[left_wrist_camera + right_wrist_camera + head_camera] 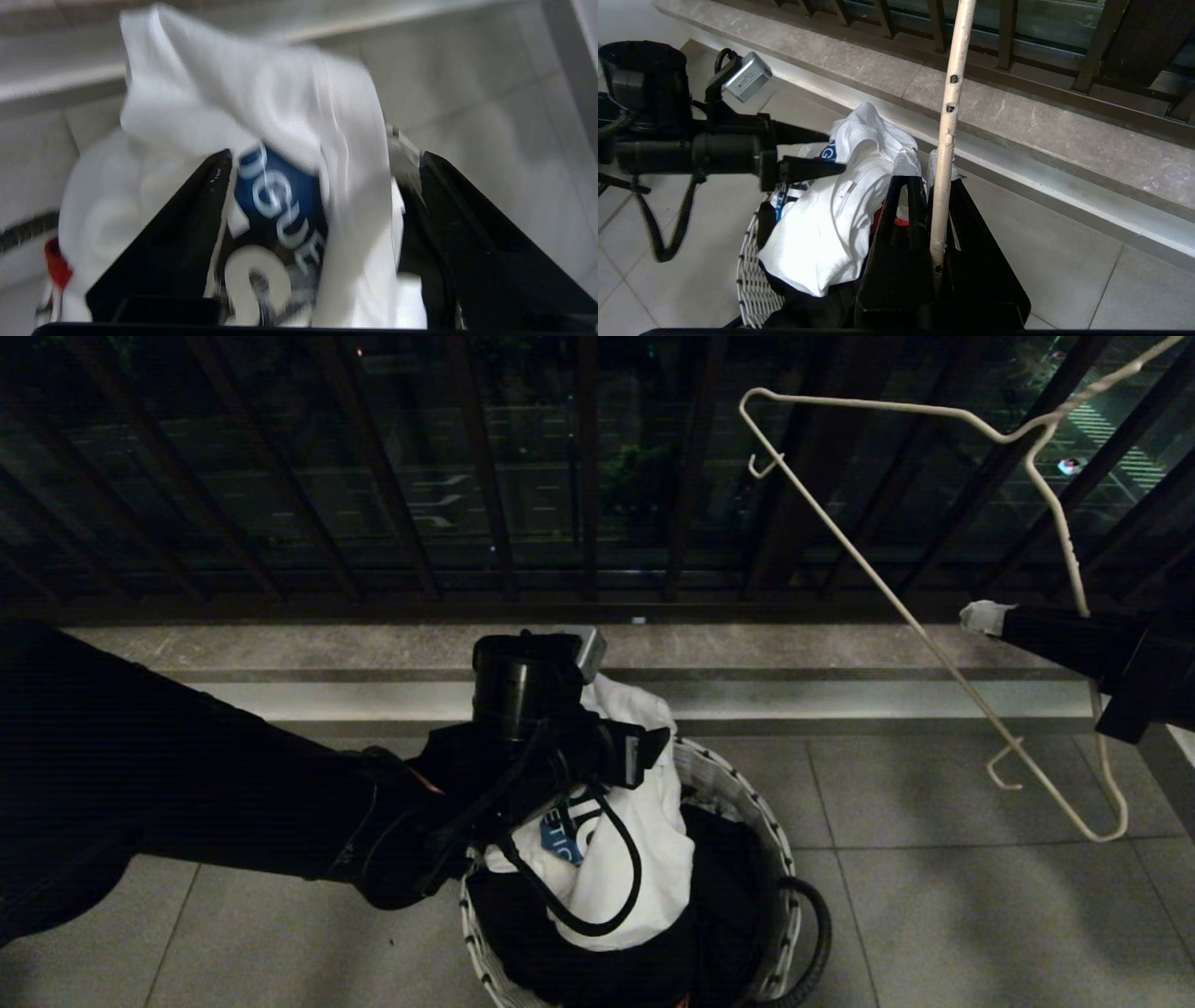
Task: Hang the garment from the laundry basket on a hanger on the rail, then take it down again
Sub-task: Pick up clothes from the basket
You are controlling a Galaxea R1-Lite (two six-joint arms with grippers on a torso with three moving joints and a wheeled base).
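From the head camera, the T-shirt (644, 840) lies heaped in the laundry basket (747, 803) on the floor, with the left tool (635, 756) reaching into it. The right tool (990, 616) holds the wire hanger (896, 607) up at the right, off any rail (none is in sight).

In the left wrist view the fingers (187, 224) stand spread around a fold of shirt, not pinching it.

In the right wrist view the tool (924, 182) is clamped on the hanger's wire (950, 102).

I judge the task nearly done: picking up, hanging and taking down are all behind me.
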